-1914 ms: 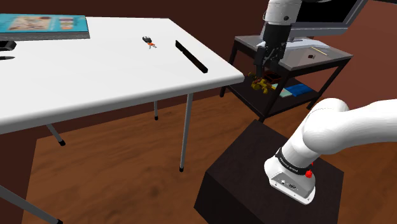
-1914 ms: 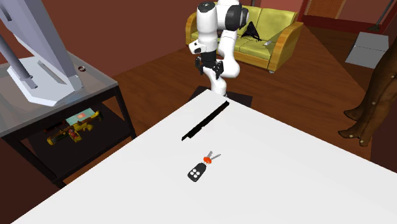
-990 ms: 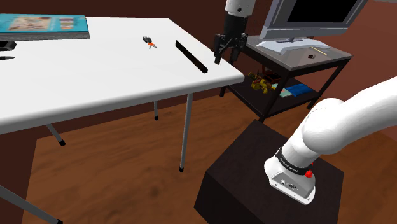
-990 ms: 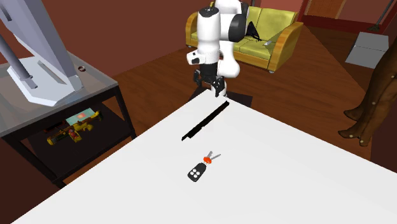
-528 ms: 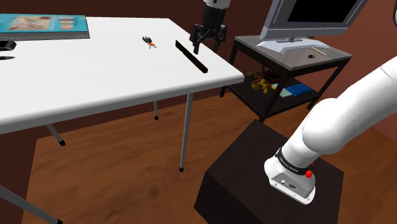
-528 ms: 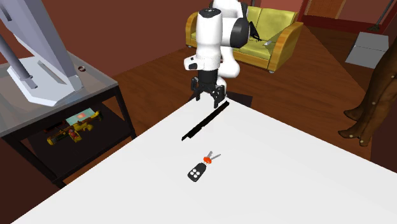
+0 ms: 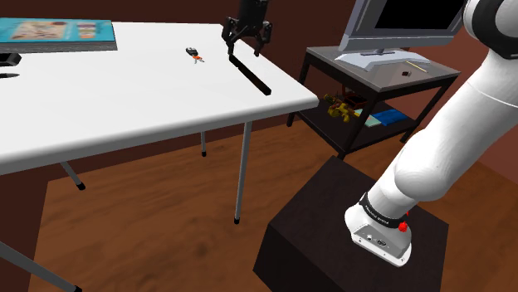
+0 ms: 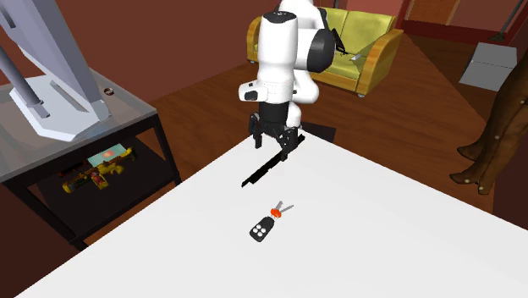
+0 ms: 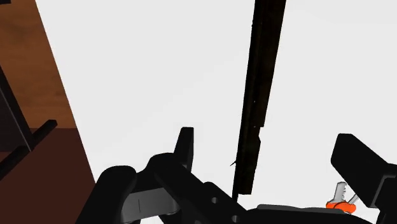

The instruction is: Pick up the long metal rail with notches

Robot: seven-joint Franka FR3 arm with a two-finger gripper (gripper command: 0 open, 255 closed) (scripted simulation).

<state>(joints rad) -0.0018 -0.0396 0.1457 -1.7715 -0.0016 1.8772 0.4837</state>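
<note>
1. Long, thin black rail [image 7: 251,76] [image 8: 264,169] [image 9: 261,95] lies flat on a white rectangular table top [image 7: 124,91] [image 8: 381,237] [image 9: 159,63]. It is near the table's edge on the robot's side and runs roughly along that edge.
2. The all-black two-finger gripper [image 7: 243,46] [image 8: 272,146] [image 9: 270,159] hangs just above one end of the rail. Its fingers are spread wide; in the wrist view one stands on each side of the rail, and neither touches it. It holds nothing.
3. A small black key fob with silver keys and an orange tag [image 7: 194,55] [image 8: 264,224] [image 9: 340,198] lies on the table near the rail, apart from it.
4. A teal book [image 7: 54,31] rests at the table's far corner in the shoulder view.
5. Beside the table is a dark-framed, grey-topped side table [image 7: 373,75] carrying a grey monitor [image 7: 407,25].
6. The floor is brown wood [image 7: 166,224] and the walls are dark red-brown. A yellow sofa [image 8: 338,42] stands behind the arm in the second exterior view.
7. The arm's stand is a dark box [image 7: 332,232] on the floor.
</note>
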